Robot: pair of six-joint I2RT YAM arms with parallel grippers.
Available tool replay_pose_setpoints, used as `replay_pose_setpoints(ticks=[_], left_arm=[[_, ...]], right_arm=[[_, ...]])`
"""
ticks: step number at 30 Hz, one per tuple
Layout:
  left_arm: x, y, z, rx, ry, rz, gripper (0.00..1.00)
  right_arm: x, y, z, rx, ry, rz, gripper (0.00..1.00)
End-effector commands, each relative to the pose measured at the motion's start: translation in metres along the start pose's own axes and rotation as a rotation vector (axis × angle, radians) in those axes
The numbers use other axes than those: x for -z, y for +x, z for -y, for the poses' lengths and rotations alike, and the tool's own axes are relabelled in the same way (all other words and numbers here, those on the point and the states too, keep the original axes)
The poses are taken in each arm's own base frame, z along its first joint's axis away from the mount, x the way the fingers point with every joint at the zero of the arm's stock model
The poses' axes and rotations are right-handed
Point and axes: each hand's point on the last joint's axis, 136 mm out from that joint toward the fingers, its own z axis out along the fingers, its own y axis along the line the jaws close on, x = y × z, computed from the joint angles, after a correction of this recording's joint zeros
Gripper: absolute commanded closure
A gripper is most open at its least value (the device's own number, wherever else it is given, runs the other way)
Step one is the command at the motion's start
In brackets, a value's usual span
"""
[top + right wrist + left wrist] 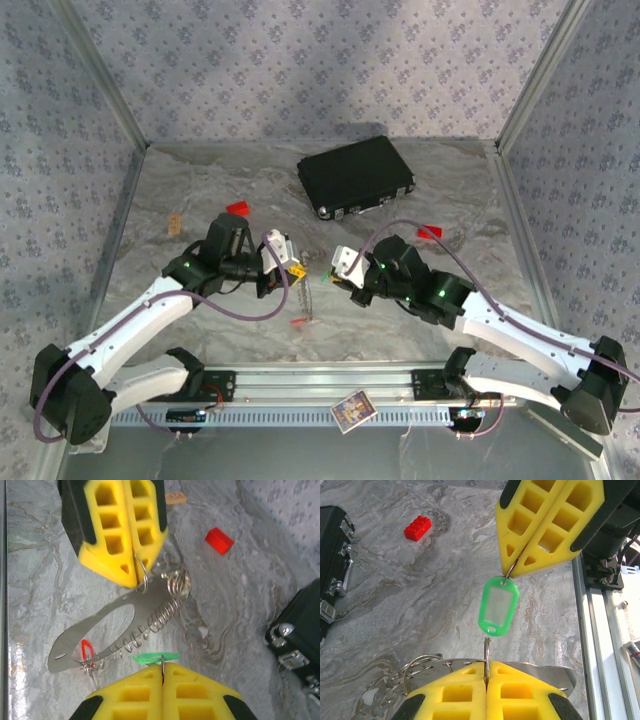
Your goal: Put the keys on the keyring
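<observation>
Both arms reach inward with elbows out, tips facing each other near the table's centre and just apart. Left claw (pixel 135 580) is clamped tight on a ring of the keyring (pixel 100 630), which hangs from it. Right claw (pixel 162 667) is pinched closed on the small ring of the green key (pixel 498 605), tag dangling between the claws.

Count: two keys, one keyring, one black case (pixel 355 178), and one red block (pixel 238 208) behind the left claw plus another behind the right.

Red key (pixel 86 650) sits at the keyring's low end; attached or just beneath, can't tell.

Bare table (pixel 480 190) all round the claws. The case sits well apart, toward the far edge.
</observation>
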Motion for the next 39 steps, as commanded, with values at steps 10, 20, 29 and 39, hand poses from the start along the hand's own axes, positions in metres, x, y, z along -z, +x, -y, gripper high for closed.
replay_pose_setpoints(ticks=[10,20,29,39], left_arm=[[0.001,-0.023,-0.003,-0.072,-0.019,0.042,1.0],[0.0,-0.02,-0.012,-0.1,-0.085,0.024,1.0],[0.0,-0.02,-0.011,-0.118,-0.086,0.023,1.0],[0.002,-0.022,-0.017,-0.117,-0.128,0.022,1.0]], right_arm=[[-0.006,-0.041,-0.01,0.052,-0.109,0.112,1.0],[-0.018,-0.044,-0.007,-0.006,-0.117,0.116,1.0],[-0.026,-0.037,0.011,-0.037,-0.017,0.061,1.0],[-0.026,-0.024,0.011,-0.055,0.016,-0.029,1.0]])
